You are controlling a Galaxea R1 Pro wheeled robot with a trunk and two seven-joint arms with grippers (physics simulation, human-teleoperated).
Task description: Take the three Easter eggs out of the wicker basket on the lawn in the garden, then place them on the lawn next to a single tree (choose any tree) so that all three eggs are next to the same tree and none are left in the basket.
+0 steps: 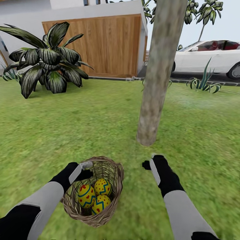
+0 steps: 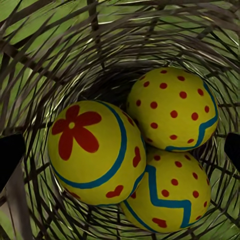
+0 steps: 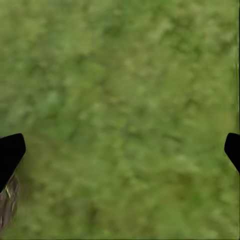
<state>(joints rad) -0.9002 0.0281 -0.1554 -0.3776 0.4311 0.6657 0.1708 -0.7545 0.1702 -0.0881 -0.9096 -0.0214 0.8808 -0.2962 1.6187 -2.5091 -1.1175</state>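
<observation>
Three Easter eggs (image 1: 94,195) sit in the wicker basket (image 1: 110,213) on the lawn (image 1: 83,126), the tree (image 1: 156,86) at one o'clock. Left gripper (image 1: 87,170) hovers over them (spread wide, empty); right gripper (image 1: 150,163) spread wide above grass.

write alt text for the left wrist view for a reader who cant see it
Three bright yellow painted Easter eggs lie touching at the bottom of a deep open-woven brown wicker basket, seen from above. Green grass shows through the weave, and black fingers sit at both edges, spread apart.

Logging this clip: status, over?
Left claw open over wicker basket. Right claw open above lawn. Three Easter eggs inside. Nothing blocking.
</observation>
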